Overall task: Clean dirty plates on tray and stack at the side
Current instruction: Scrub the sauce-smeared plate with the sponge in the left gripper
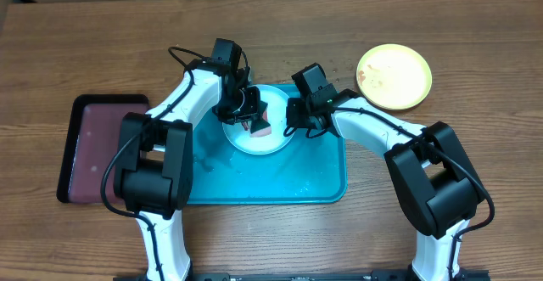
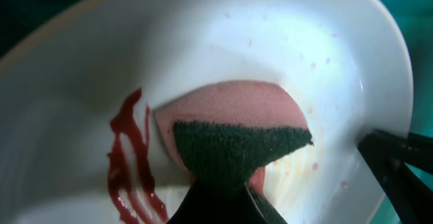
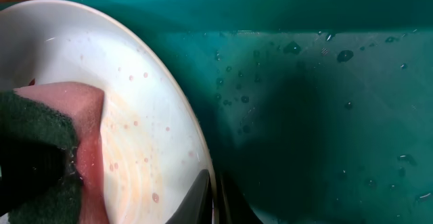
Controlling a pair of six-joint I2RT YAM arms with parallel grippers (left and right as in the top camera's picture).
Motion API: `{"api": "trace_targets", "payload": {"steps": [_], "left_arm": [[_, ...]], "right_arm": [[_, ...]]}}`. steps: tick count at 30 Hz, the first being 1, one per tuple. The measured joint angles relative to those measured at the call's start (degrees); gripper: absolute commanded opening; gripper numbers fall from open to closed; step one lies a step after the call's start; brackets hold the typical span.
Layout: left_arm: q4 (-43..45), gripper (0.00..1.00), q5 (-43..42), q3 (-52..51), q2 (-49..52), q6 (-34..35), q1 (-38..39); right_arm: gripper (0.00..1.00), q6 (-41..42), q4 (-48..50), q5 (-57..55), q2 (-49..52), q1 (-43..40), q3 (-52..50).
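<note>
White plate (image 1: 242, 141), seen from overhead, sits in the far half of the tray (image 1: 314, 166), with a lime-rimmed plate (image 1: 394, 76) on the desk (image 1: 475, 26) far right. Left wrist: left fingers (image 2: 203, 207) clamp a sponge (image 2: 237, 136) onto it beside a red smear (image 2: 128, 156). Right wrist: right fingers (image 3: 195, 204) pinch its rim.

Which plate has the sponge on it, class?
The white plate on the turquoise tray, red-smeared, with the pink-and-green sponge pressed on it. The yellow-green plate lies apart on the table, no sponge near.

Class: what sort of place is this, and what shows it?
Likely a robot test bench for dishwashing: wooden table, wet turquoise tray, sponge on a smeared plate.
</note>
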State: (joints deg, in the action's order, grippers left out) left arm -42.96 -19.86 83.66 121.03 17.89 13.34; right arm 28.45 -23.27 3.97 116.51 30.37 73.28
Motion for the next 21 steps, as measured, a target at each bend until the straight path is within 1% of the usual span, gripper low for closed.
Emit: {"api": "trace_targets", "payload": {"steps": [3,6,7,10,11,14,16,18,20,21], "left_arm": [[0.2,0.04,2.12,-0.31,-0.07,0.13,0.07],[-1.36,0.04,7.19,0.37,-0.37,0.17,1.2],[-2.58,0.04,9.7,1.01,-0.37,0.37,1.49],[-8.74,0.04,22.91,4.04,-0.04,1.64,1.53],[-10.12,0.04,26.16,4.76,0.22,1.86,1.29],[-15.08,0.04,32.76,9.01,2.01,3.08,1.2],[-17.84,0.04,35.39,12.13,2.99,4.04,1.2],[-18.8,0.04,36.48,14.82,3.45,4.63,1.07],[-18.34,0.04,35.89,17.81,3.72,4.7,0.44],[-17.86,0.04,34.29,19.04,3.72,4.63,-0.04]], "right_arm": [[0.04,0.0,-0.13,-0.07,0.02,0.0,0.0],[0.04,-0.02,-0.44,-0.11,0.02,0.0,0.02],[0.04,-0.02,-0.5,-0.02,0.02,0.0,0.07],[0.04,-0.02,-0.61,0.13,0.02,0.09,0.17],[0.04,0.0,-0.63,0.15,0.02,0.09,0.22],[0.04,0.13,-0.02,2.08,0.35,1.03,0.37],[0.04,0.35,-0.09,2.19,0.35,1.42,0.46],[0.04,0.46,-0.48,1.9,0.35,1.38,0.5],[0.04,0.44,-1.03,1.57,0.35,1.01,0.57],[0.04,0.44,-1.29,1.51,0.35,0.72,0.59]]}}
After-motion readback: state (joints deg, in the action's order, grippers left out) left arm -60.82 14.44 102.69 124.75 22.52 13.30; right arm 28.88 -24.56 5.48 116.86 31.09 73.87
